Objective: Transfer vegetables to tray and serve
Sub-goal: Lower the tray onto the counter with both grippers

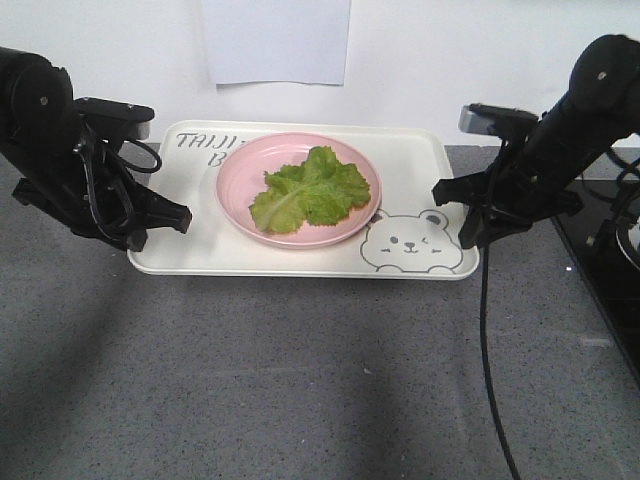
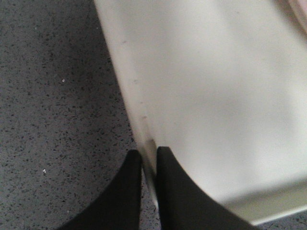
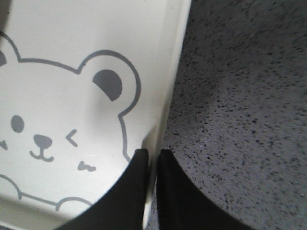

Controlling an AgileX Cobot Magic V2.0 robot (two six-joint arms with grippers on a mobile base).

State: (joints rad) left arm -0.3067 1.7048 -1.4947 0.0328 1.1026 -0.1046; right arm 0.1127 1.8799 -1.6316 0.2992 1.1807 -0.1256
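Observation:
The vegetables point(image 1: 305, 190), crinkly green lettuce leaves, lie on a round pink plate point(image 1: 238, 165). The plate stands on the cream tray point(image 1: 420, 160) with the grey bear face point(image 1: 408, 243). My left gripper point(image 1: 180, 218) is at the tray's left rim. In the left wrist view the left gripper point(image 2: 149, 154) is shut on that rim of the tray point(image 2: 216, 86). My right gripper point(image 1: 447, 195) is at the right rim. In the right wrist view the right gripper point(image 3: 153, 154) pinches the rim of the tray point(image 3: 57, 48) beside the bear's ear point(image 3: 108, 84). Whether the tray is lifted off the counter I cannot tell.
The grey speckled countertop point(image 1: 300, 380) runs out in front of the tray. A white sheet of paper point(image 1: 277, 40) hangs on the wall behind. A dark surface point(image 1: 610, 250) borders the counter at the right, and a black cable point(image 1: 488, 380) hangs from the right arm.

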